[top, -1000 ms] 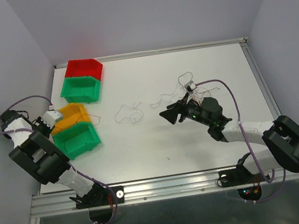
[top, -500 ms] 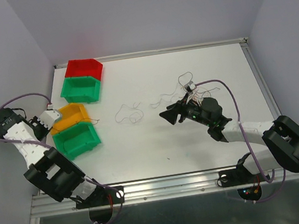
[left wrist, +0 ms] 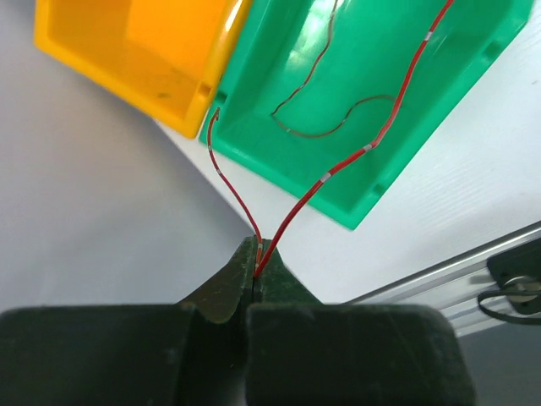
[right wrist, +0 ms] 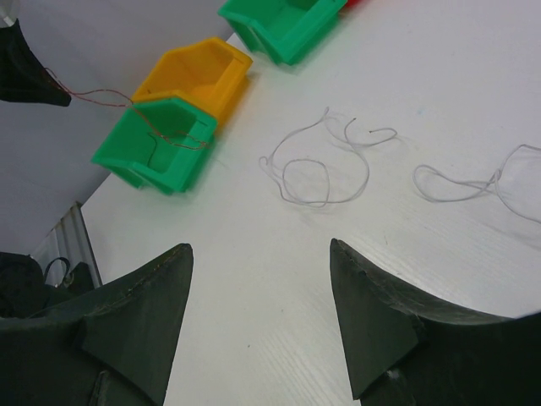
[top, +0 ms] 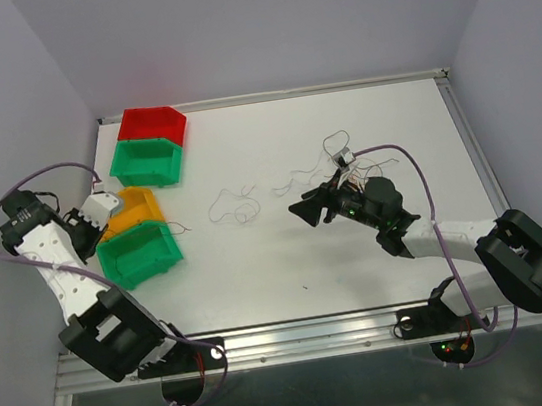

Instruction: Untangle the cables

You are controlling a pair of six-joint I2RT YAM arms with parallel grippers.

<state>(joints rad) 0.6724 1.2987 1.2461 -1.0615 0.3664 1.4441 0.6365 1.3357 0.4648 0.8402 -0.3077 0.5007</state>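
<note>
Left gripper (left wrist: 256, 262) pinched tight on thin red wire (left wrist: 338, 169); I've got it over near-left green plastic bin (left wrist: 439, 101), likely for drop-off. Right gripper (right wrist: 258, 249) wide, empty, facing whitish-grey wire loops (right wrist: 314, 162) mid-table.

Left claw (left wrist: 257, 256) clamped shut, far left; right claw (right wrist: 260, 251) spread wide.

The white table (top: 359, 251) carries four bins and some loose wires. Straight ahead of the right gripper (right wrist: 260, 245), in line with the gap between its fingers (right wrist: 144, 321), lies a whitish-grey looped wire (right wrist: 317, 173). A second pale strand (right wrist: 473, 182) lies ahead, out past the right-hand finger. Well ahead, beyond the left-hand finger, the near green bin (right wrist: 161, 148) and the orange bin (right wrist: 199, 72) sit touching. Farther on stands another green bin (right wrist: 283, 25) against a red bin (top: 151, 124).
</note>
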